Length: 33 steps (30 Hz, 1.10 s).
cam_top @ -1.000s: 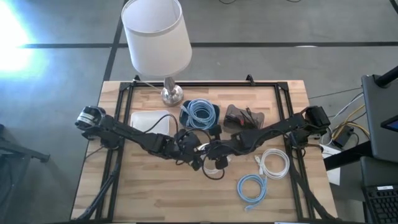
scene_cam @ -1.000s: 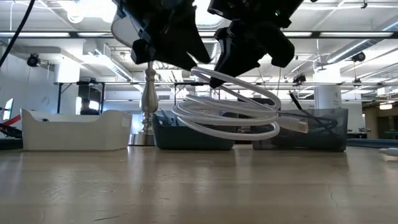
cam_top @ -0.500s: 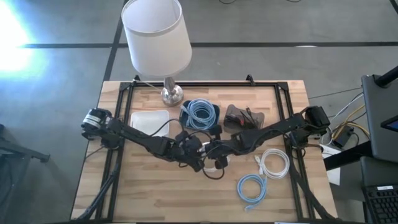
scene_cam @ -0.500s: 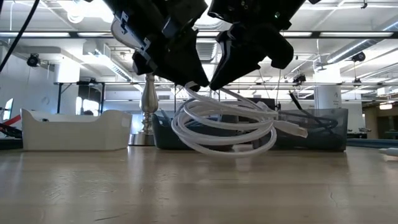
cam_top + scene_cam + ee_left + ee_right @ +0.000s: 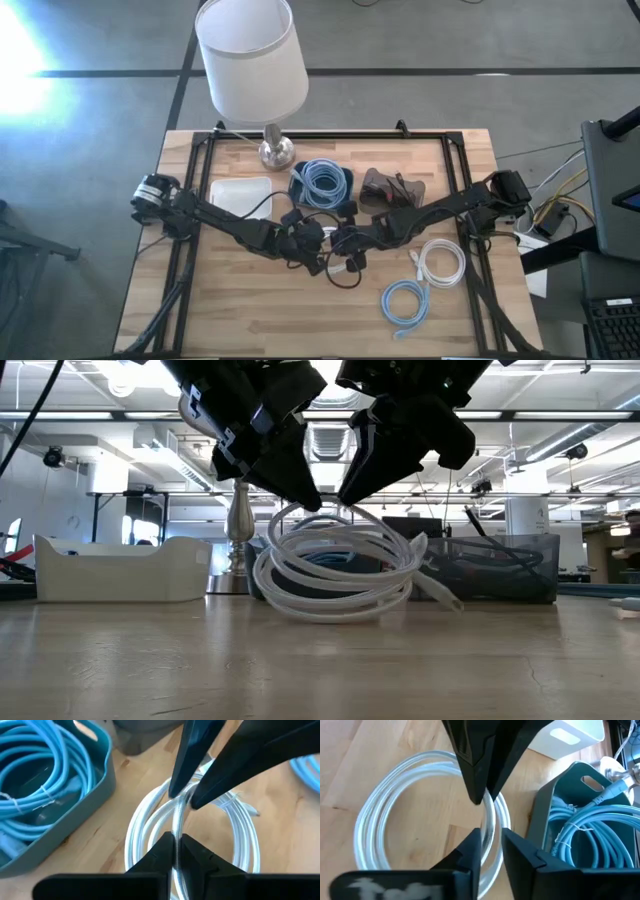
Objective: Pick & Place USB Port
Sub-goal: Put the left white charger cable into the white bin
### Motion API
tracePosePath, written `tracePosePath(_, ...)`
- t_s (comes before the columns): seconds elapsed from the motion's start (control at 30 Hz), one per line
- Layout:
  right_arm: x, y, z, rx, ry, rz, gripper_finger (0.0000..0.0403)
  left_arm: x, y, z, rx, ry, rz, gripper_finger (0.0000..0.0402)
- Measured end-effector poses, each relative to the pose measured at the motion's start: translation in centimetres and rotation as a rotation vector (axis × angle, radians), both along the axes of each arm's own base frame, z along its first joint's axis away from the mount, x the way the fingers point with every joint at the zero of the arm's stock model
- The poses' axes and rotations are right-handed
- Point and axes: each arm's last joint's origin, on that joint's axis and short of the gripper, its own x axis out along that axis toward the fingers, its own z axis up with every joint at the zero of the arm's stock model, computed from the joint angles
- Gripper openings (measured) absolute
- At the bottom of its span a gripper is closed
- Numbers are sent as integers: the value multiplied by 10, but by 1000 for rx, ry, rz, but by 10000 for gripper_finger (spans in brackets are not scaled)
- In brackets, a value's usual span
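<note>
A coil of white cable [image 5: 335,575] hangs at the table's middle, where both grippers meet above it. My left gripper [image 5: 177,847] is shut on one strand at the coil's top. My right gripper [image 5: 491,842] faces it from the other side. Its fingers are slightly apart, one on either side of the same strand. In the high view the left gripper [image 5: 322,245] and the right gripper [image 5: 345,243] stand tip to tip. The cable's plug end [image 5: 445,595] slants down toward the table. My left gripper pinches a single strand at the coil's top [image 5: 176,827] between its two fingers, which slant down from the table's left and lie across it. The coil hangs below, tilted; whether its lowest loop touches the table I cannot tell. My right gripper straddles that strand [image 5: 489,827]; whether its fingers touch it I cannot tell.
At the back stand a white bin [image 5: 243,195], a blue bin with blue cable [image 5: 322,183] and a grey bin with dark cables [image 5: 392,190], behind them a lamp [image 5: 252,60]. A white coil [image 5: 442,262] and a blue coil [image 5: 405,302] lie near right.
My left gripper has moved down and shut on the strand at the coil's top. My right gripper's fingers have parted. The coil has sagged lower and tipped, its plug end dropping toward the table.
</note>
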Motion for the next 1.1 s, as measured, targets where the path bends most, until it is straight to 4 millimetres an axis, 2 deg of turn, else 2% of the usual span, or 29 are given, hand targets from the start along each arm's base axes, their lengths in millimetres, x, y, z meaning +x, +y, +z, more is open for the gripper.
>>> tracePosePath(0.27,0,3,5,45,-26,-42,131,-9,1,-3,6,86,21,20)
tracePosePath(0.53,-13,0,23,122,34,-173,144,-43,-1,32,29,217,17,24)
tracePosePath(0.73,-18,-2,28,126,31,-184,134,-81,1,78,67,206,-3,23)
tracePosePath(0.87,-16,-2,27,106,35,-157,129,-116,13,105,134,247,-3,23)
tracePosePath(1.0,-17,-2,26,94,40,-142,128,-151,31,116,266,315,51,23)
tracePosePath(1.1,-16,-2,26,94,39,-142,131,-169,41,118,393,338,101,23)
